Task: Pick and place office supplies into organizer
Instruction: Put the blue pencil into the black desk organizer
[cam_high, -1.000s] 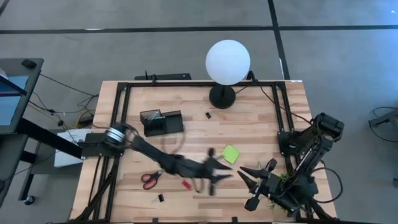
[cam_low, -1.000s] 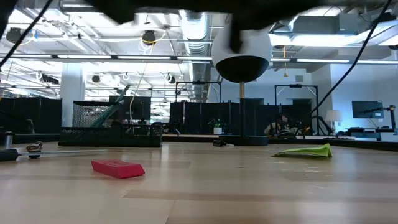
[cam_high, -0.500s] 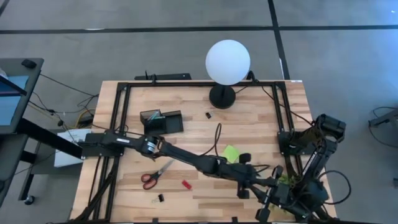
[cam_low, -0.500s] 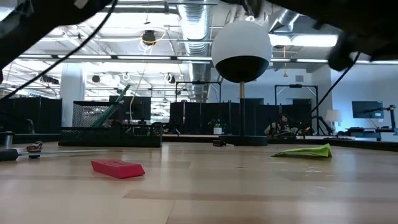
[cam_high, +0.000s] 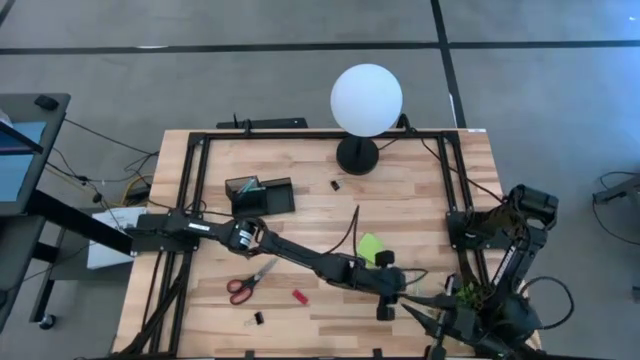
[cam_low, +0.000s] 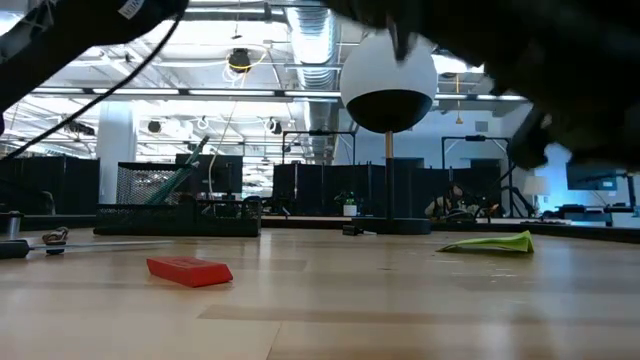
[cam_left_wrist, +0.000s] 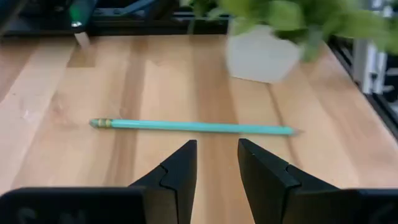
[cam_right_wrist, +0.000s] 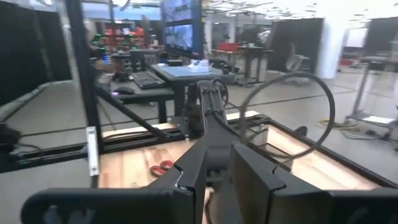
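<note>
My left gripper (cam_left_wrist: 217, 167) is open and touches nothing; it hovers low over the wood just short of a thin teal pencil (cam_left_wrist: 193, 126) that lies flat across its line of sight. In the high view the left arm reaches across to the near right part of the table (cam_high: 384, 303). My right gripper (cam_right_wrist: 214, 174) is open near the right near corner (cam_high: 428, 322). The black organizer (cam_high: 260, 195) stands far left with pens in it. Red-handled scissors (cam_high: 241, 285), a red piece (cam_high: 298, 296), a lime sticky pad (cam_high: 372, 247) and black clips (cam_high: 258, 318) lie on the table.
A white globe lamp (cam_high: 367, 98) stands on its round black base (cam_high: 357, 156) at the far edge. A small leafy plant in a white pot (cam_left_wrist: 264, 53) sits just beyond the pencil, close to the right arm. Black frame rails run along the table's sides.
The left arm has stretched out from the table's middle toward the near right corner and come low over the teal pencil. The right arm has drawn back toward the near edge, its gripper staying open.
</note>
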